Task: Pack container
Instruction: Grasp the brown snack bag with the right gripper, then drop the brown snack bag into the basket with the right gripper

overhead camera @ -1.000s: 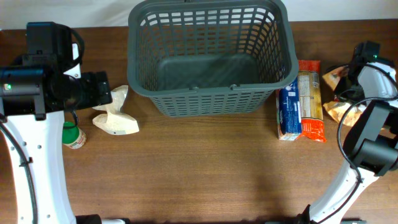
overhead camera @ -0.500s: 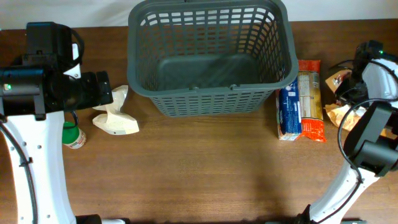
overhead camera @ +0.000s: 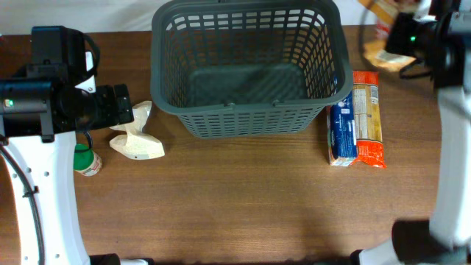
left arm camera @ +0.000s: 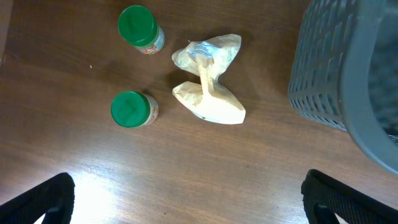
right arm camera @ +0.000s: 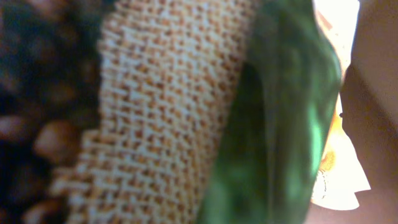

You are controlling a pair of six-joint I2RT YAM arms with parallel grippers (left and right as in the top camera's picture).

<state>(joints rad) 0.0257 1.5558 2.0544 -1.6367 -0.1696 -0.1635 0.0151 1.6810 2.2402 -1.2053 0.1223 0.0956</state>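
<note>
The container, a large dark grey slotted basket (overhead camera: 250, 121), stands at the back middle of the table; its corner shows in the left wrist view (left arm camera: 329, 74). My right gripper (overhead camera: 406, 35) is raised beside the basket's far right corner and holds an orange-tan snack bag (overhead camera: 384, 56). The bag's burlap and green print (right arm camera: 168, 112) fills the right wrist view and hides the fingers. My left gripper (left arm camera: 199, 199) is open and empty above bare table, left of the basket. A crumpled beige bag (left arm camera: 208, 81) lies ahead of it.
Two green-lidded jars (left arm camera: 140, 28) (left arm camera: 132, 109) stand left of the beige bag (overhead camera: 136, 140); one shows in the overhead view (overhead camera: 88, 160). A blue package and an orange one lie right of the basket. The left arm (overhead camera: 51, 96) hangs over the table's left side.
My right arm has lifted the snack bag off the table at the right edge and swung it back and up to the basket's far right corner. The left arm has not moved.
</note>
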